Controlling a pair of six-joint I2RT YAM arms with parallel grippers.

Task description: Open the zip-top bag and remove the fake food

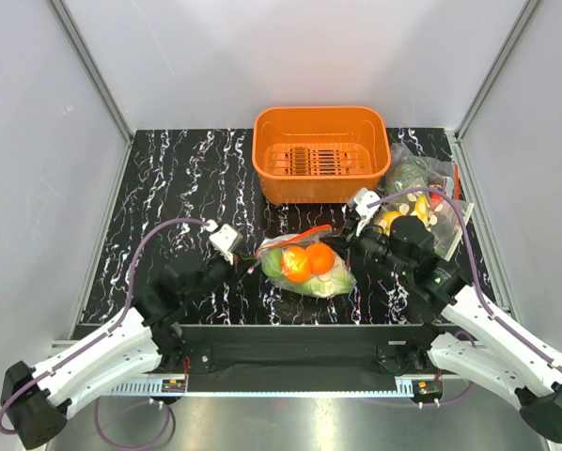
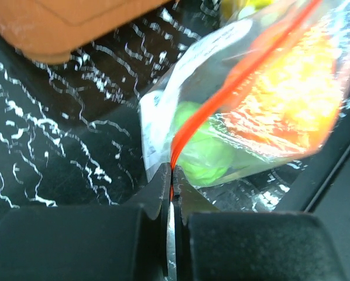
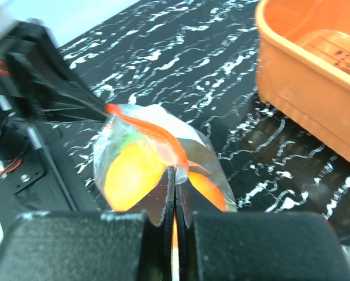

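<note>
The zip-top bag [image 1: 306, 262] is held up over the table's front centre, clear with a red-orange zip strip [image 1: 304, 236]. Inside it show two orange fruits [image 1: 307, 260] and green pieces [image 1: 274, 264]. My left gripper [image 1: 253, 260] is shut on the zip strip's left end, seen in the left wrist view [image 2: 172, 175]. My right gripper [image 1: 349, 246] is shut on the strip's right end, seen in the right wrist view [image 3: 175, 174]. The bag also shows in both wrist views [image 2: 263, 99] [image 3: 134, 170]. The strip looks closed between the grippers.
An orange basket [image 1: 320, 153] stands at the back centre. Other clear bags of fake food [image 1: 422, 183] lie at the right, behind my right arm. The table's front edge runs just below the bag.
</note>
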